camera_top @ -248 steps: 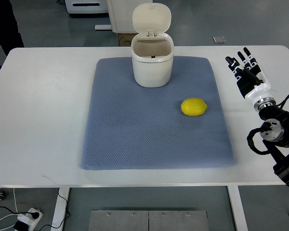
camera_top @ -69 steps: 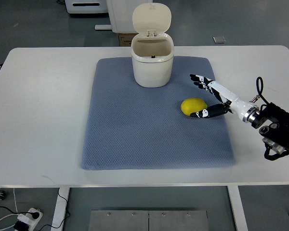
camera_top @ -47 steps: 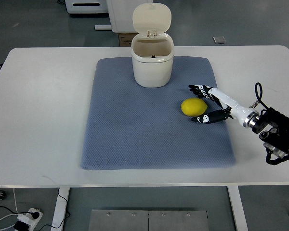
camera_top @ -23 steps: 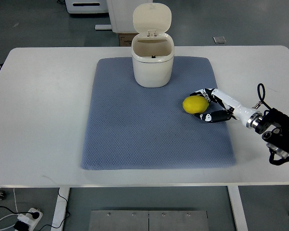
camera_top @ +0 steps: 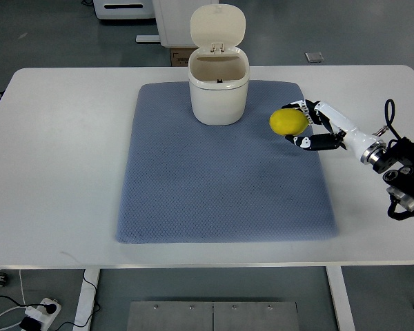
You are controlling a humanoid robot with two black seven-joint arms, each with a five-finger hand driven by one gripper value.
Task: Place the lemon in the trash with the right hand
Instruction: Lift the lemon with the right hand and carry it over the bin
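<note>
Change vs 0.5 s ago: round yellow lemon (camera_top: 288, 121) has been carried up-picture and slightly right, toward the bin; earlier it sat lower on the mat, w/ the hand already curled round it.
Change vs 5.3 s ago: hand was then off the mat at the table's right edge, fingers straight, lemon lying alone on the mat.
Right hand (camera_top: 310, 126): black-and-white, reached in from the right edge; white forearm and black wrist seen behind it.
Fingers (camera_top: 298, 106): curled part-closed round the lemon's right side, upper ones over its top, thumb under its lower right; lemon is gripped.
Lemon: just left of the fingers, over the right part of the blue-grey woven mat (camera_top: 193, 186); whether lifted clear can't be told.
Cream plastic trash bin (camera_top: 218, 93): left of fingertips and a bit up-picture, near but apart, lid flipped open.
White table (camera_top: 62, 152): under the mat.
Left arm: not seen.
</note>
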